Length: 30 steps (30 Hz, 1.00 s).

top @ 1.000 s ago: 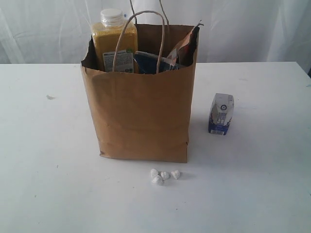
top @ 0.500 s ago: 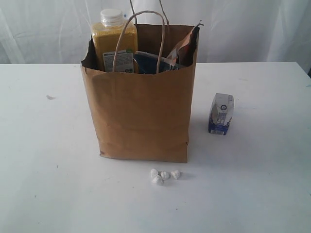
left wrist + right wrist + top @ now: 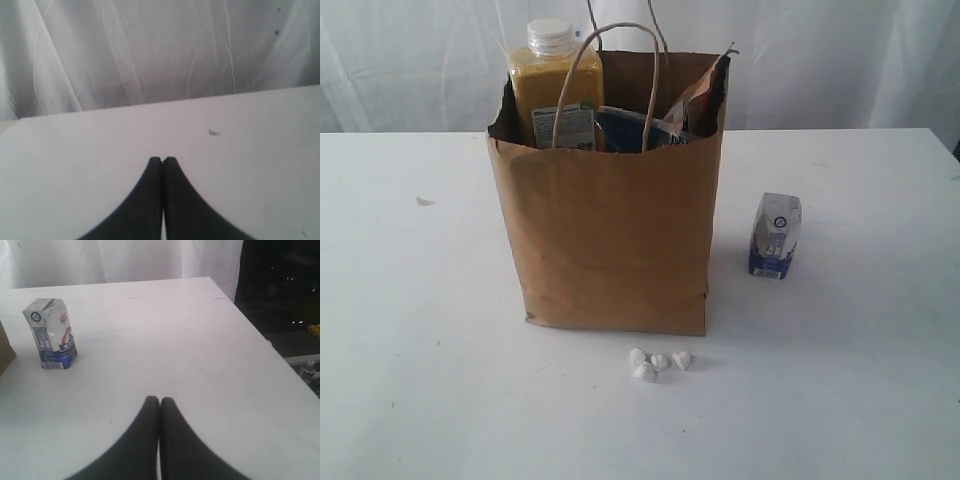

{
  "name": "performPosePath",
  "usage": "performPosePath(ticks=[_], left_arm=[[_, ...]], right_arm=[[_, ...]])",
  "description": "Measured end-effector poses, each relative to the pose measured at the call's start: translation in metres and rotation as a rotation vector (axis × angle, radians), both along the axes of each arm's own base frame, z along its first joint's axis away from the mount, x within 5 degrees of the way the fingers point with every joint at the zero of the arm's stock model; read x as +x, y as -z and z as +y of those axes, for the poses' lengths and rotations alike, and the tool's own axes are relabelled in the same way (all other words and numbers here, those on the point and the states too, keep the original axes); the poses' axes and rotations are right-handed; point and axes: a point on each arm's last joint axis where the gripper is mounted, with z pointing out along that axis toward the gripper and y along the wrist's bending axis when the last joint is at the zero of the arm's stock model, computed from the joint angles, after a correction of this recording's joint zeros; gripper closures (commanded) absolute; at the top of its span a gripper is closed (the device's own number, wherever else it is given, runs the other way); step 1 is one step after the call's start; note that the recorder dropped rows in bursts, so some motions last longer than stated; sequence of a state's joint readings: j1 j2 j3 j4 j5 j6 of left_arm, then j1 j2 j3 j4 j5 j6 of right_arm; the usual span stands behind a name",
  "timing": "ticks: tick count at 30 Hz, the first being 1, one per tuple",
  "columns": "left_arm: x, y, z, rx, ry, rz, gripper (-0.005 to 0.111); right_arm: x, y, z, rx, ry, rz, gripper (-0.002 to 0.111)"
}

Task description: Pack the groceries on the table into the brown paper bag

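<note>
The brown paper bag (image 3: 610, 230) stands upright mid-table. Out of its top poke the yellow-grain bottle (image 3: 554, 85) with its white cap, a dark blue packet (image 3: 625, 127) and the brown-red pouch (image 3: 698, 95). The small blue-white carton (image 3: 776, 234) stands on the table right of the bag; the right wrist view shows the carton (image 3: 50, 334) too, with a bag corner (image 3: 6, 352) beside it. Tiny white lumps (image 3: 658, 363) lie in front of the bag. My left gripper (image 3: 162, 160) and right gripper (image 3: 159, 399) are both shut on nothing, over bare table. Neither arm shows in the exterior view. Jar and can are hidden.
The white table (image 3: 410, 330) spreads wide on all sides of the bag, with a small dark mark (image 3: 424, 201) at the left. A white curtain (image 3: 820, 50) hangs behind. The table's right edge (image 3: 260, 335) drops to a dark area.
</note>
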<state>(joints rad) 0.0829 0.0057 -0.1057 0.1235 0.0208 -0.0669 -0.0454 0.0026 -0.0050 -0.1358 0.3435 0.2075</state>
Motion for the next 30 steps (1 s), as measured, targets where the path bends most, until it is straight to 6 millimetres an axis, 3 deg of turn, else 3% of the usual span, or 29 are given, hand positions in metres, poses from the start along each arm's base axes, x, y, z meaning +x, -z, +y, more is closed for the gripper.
performPosePath(ticks=[8,30], left_arm=[[0.003,0.039,0.000,-0.047,-0.002,0.165,0.107],[-0.001,0.054,0.000,-0.058,-0.007,0.317,0.107]], right_arm=[[0.000,0.000,0.000,0.000,0.000,0.000,0.108],[0.000,0.000,0.000,0.000,0.000,0.000,0.108]])
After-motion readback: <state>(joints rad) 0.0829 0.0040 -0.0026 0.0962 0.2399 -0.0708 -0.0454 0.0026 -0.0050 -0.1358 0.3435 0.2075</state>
